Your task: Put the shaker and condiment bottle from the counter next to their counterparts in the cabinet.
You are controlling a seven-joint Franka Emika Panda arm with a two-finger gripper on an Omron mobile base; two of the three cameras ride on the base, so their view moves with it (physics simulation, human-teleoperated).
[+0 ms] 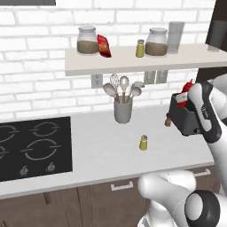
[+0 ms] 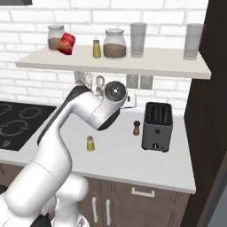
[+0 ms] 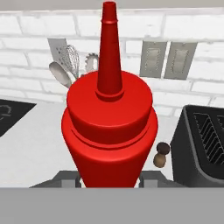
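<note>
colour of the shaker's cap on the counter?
Grey cap on a yellow-green body; the shaker shows best in the left base view, standing on the counter.

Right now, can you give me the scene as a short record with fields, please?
end effector: close around the middle of the condiment bottle; whether it is closed on it, cannot tell
condiment bottle: red, upright, nozzle pointing up, in front of the brick wall
shaker: standing on the counter, untouched, in front of the utensil holder
cabinet: carries two jars, a red packet, a matching shaker and two glasses
toaster: on the counter, pepper mill beside it
hob: at the counter's left
</note>
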